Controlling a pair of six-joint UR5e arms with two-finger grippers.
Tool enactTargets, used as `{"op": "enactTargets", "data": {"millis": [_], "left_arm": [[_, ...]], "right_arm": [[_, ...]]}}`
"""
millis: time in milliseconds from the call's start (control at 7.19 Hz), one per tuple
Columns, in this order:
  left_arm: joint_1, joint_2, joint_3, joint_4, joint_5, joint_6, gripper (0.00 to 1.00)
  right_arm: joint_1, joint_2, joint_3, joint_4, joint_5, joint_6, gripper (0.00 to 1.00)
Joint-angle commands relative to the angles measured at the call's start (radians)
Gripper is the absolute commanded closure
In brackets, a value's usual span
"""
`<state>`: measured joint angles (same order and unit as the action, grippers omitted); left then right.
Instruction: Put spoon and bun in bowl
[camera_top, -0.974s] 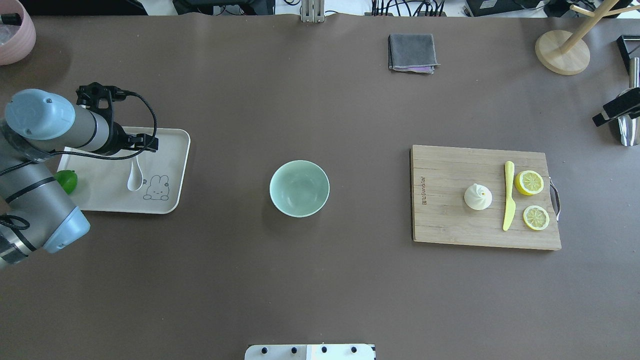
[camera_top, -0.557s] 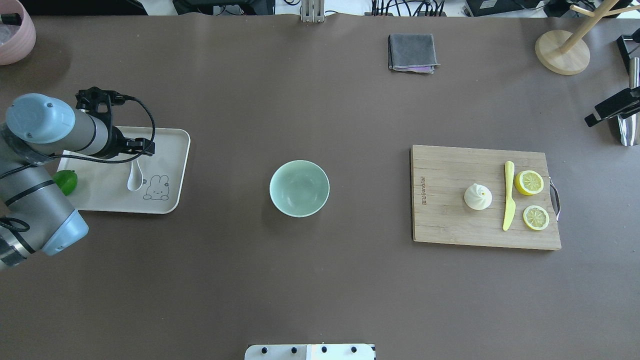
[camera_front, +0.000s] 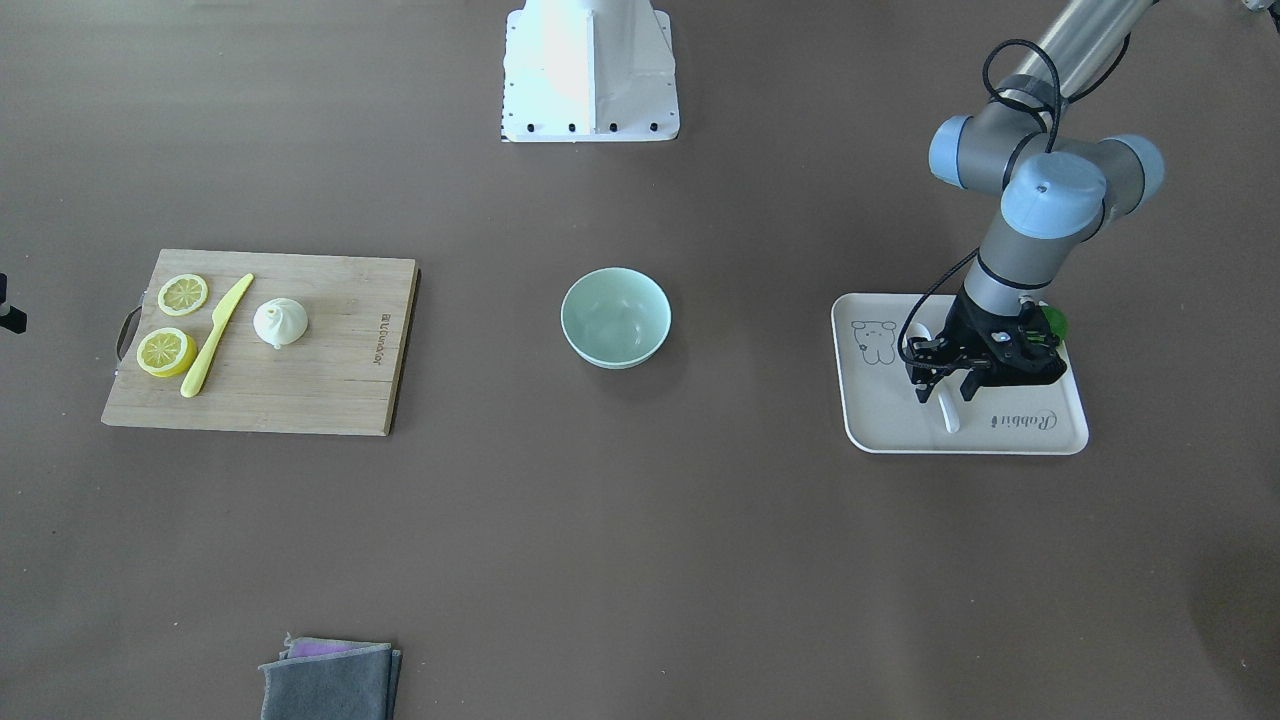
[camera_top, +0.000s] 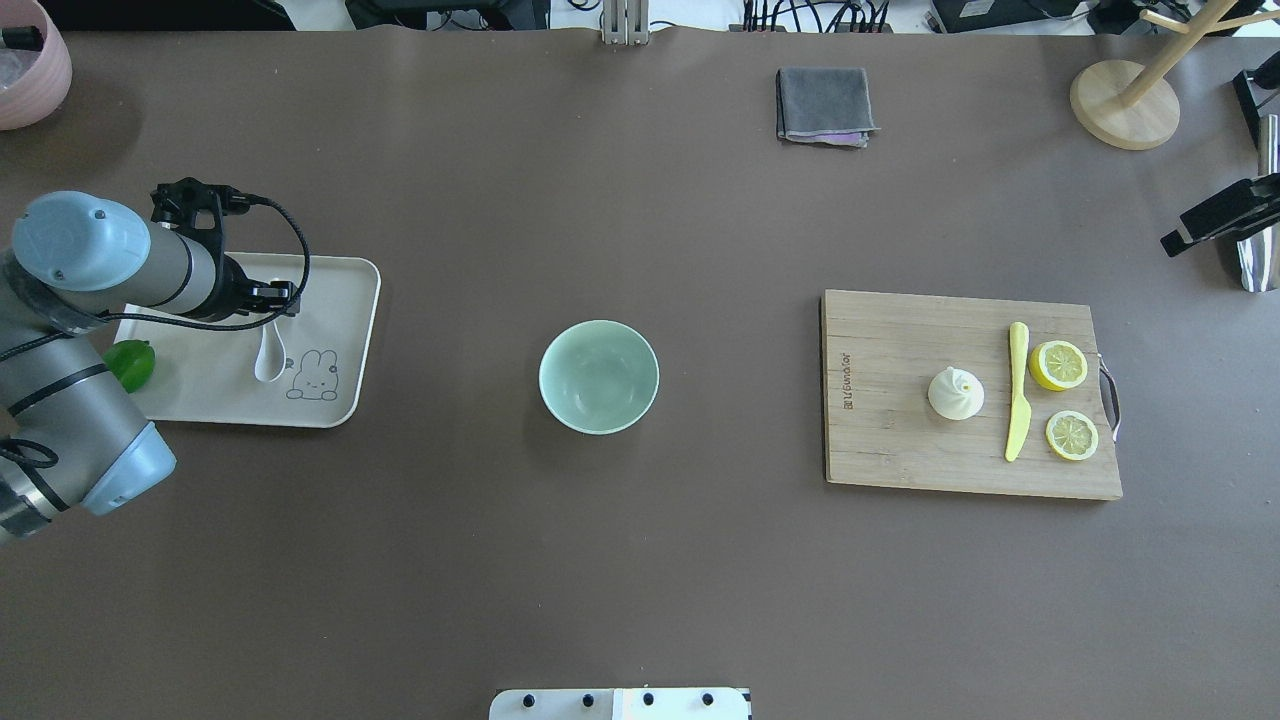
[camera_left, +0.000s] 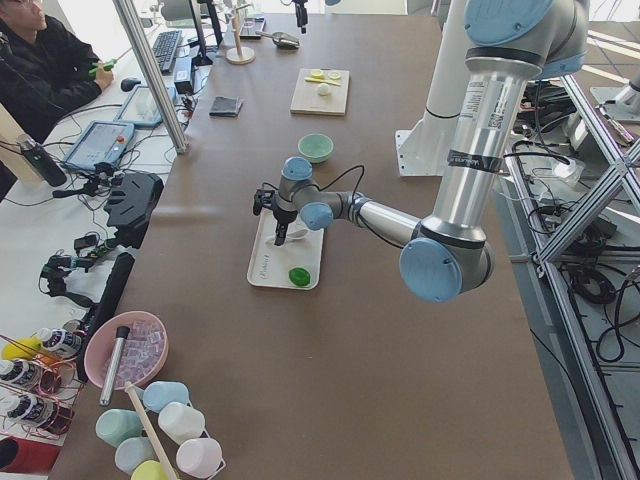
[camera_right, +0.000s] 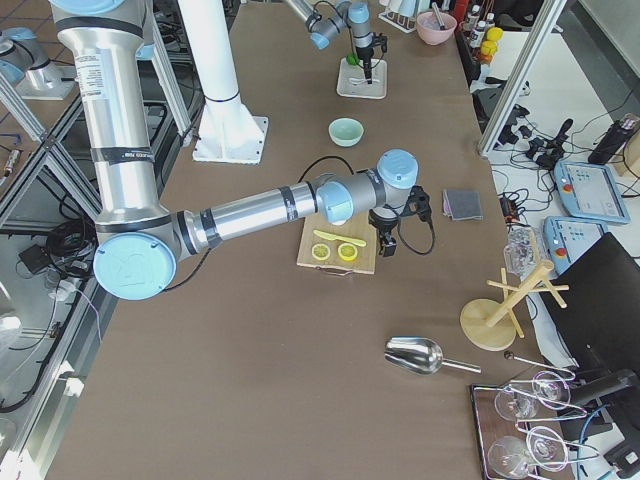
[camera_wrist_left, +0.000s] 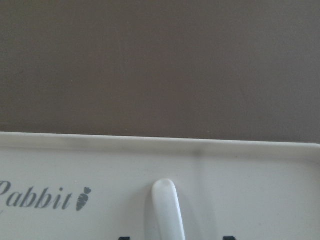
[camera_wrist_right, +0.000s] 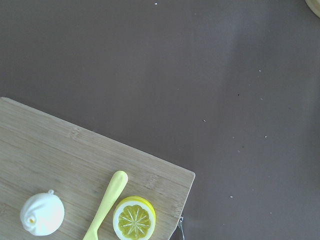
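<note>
My left jaws stand apart, one on each side of the spoon's (camera_front: 948, 414) handle, low over the cream tray (camera_front: 880, 425). The tray reads "Rabbit" with a tiny carrot, and has a bunny drawing at its other end. The bowl (camera_front: 615, 316) sits mid-desk (camera_front: 640, 550), well apart. The bun (camera_front: 280, 321) rests on the wooden board (camera_front: 320, 380), whose stamp is too small to read. My right jaws hang just past the board's handle end, wide apart.

The spoon (camera_wrist_left: 165, 209) runs off my left wrist camera's bottom edge; overhead, the left arm (camera_top: 60, 400) covers part of the lime (camera_top: 136, 364); the right gripper (camera_right: 386, 246) is wide open.
</note>
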<state>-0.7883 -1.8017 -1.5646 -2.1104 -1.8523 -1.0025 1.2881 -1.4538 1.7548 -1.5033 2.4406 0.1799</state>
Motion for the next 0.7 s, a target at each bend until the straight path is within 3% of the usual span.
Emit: {"op": "enactTargets", "data": {"millis": [0, 139, 278, 417, 557], "left_arm": [[0.003, 0.002, 0.001, 0.001, 0.001, 0.001, 0.53], [0.003, 0.002, 0.003, 0.001, 0.001, 0.001, 0.67], [0.001, 0.004, -0.021, 0.004, -0.01, -0.001, 0.93], [0.001, 0.005, -0.029, 0.012, -0.01, 0.001, 1.0], [0.0, 0.007, -0.037, 0.015, -0.01, 0.002, 1.0]], "right_arm": [[-0.016, 0.018, -0.001, -0.002, 0.0, 0.019, 0.0], [-0.027, 0.023, -0.003, 0.0, 0.0, 0.02, 0.0], [-0.029, 0.027, 0.0, 0.0, 0.0, 0.023, 0.0], [-0.029, 0.029, 0.0, 0.0, 0.0, 0.029, 0.0], [-0.038, 0.044, 0.0, 0.0, 0.0, 0.053, 0.0]]}}
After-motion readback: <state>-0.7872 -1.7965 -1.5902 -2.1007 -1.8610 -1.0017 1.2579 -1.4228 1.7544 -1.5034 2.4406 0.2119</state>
